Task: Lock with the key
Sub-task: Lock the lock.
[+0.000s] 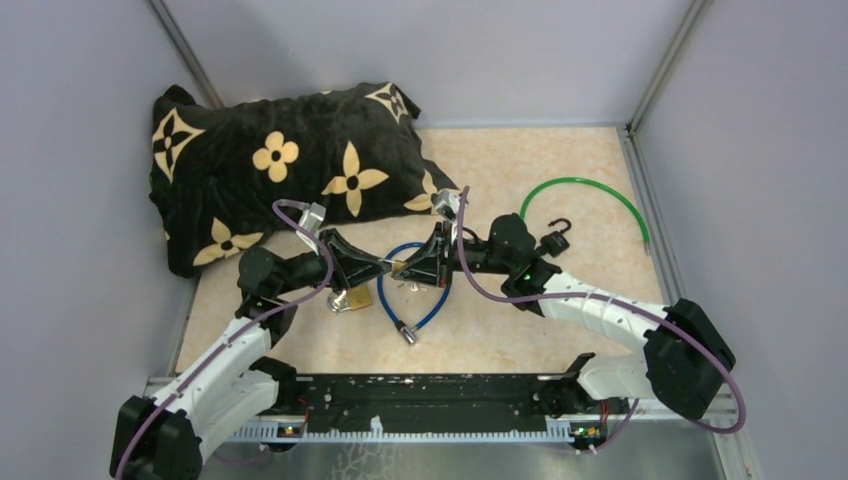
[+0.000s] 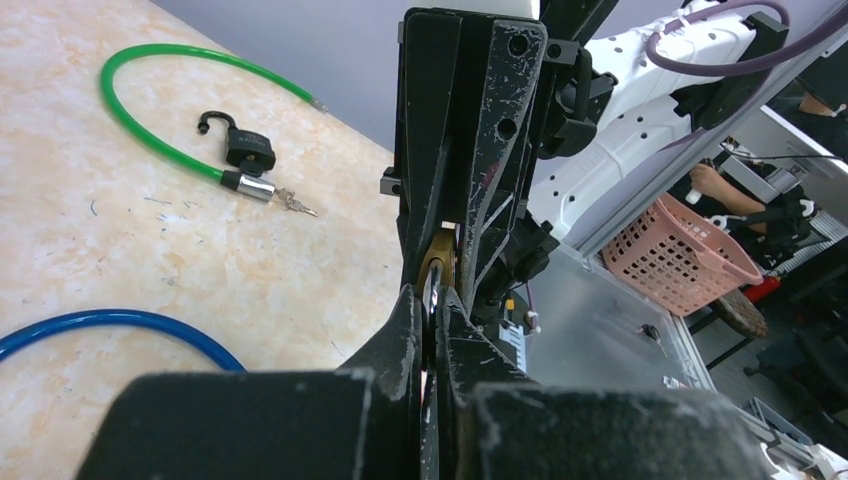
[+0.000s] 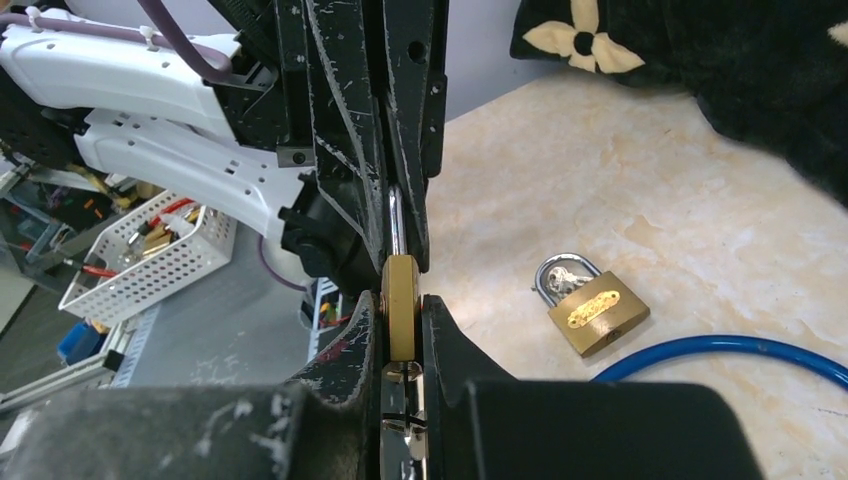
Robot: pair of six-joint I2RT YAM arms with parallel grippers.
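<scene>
Above the middle of the table (image 1: 520,335), the right gripper (image 1: 412,268) is clamped on the brass padlock (image 3: 401,305), held clear of the surface, the left gripper (image 1: 380,266) pinched narrow on metal at its far end, key or shackle indistinguishable; locking judged under way, not confirmed.

Bystanders on the bench (image 1: 500,160)
Black flowered pillow (image 1: 290,170) at the far left; green cable (image 1: 585,187) arcing at the far right, a black padlock (image 1: 556,240) just beside its end; blue cable (image 1: 425,300) looped mid-bench.
</scene>
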